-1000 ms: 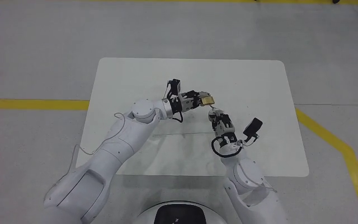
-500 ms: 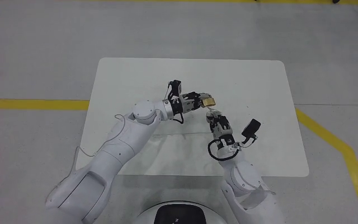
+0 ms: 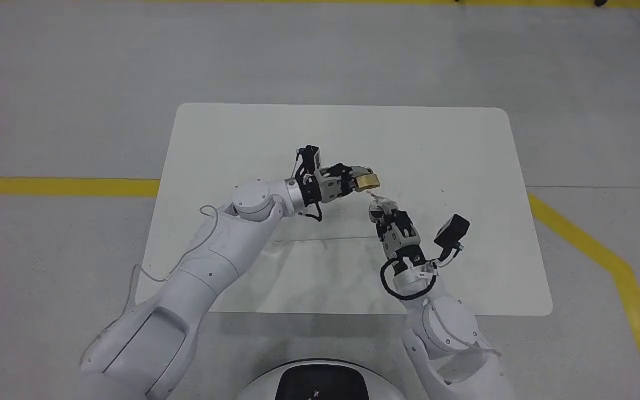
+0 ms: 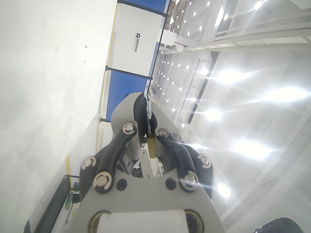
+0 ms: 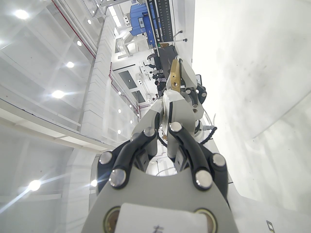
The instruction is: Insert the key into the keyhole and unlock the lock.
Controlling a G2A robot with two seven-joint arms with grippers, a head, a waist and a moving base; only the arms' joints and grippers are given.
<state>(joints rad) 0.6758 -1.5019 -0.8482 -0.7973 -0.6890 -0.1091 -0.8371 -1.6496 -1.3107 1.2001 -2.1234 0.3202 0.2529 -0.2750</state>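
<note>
A small brass padlock (image 3: 369, 181) hangs above the middle of the white table (image 3: 250, 140), with my left gripper (image 3: 356, 180) shut on it. In the left wrist view its brass body (image 4: 152, 147) and silver shackle (image 4: 148, 107) sit between the closed fingers. My right gripper (image 3: 378, 207) is just in front of the lock, shut on the key, which is almost hidden between its pads. In the right wrist view the gripper (image 5: 168, 96) ends just short of the lock's keyhole face (image 5: 175, 84), pointing at it.
The table's far edge (image 3: 340, 106) and right edge (image 3: 530, 200) lie well away from both grippers. A yellow floor line (image 3: 70, 186) runs past the table on both sides.
The right gripper has edged slightly toward the lock and its wrist has shifted a little. The left gripper with the lock has barely moved.
</note>
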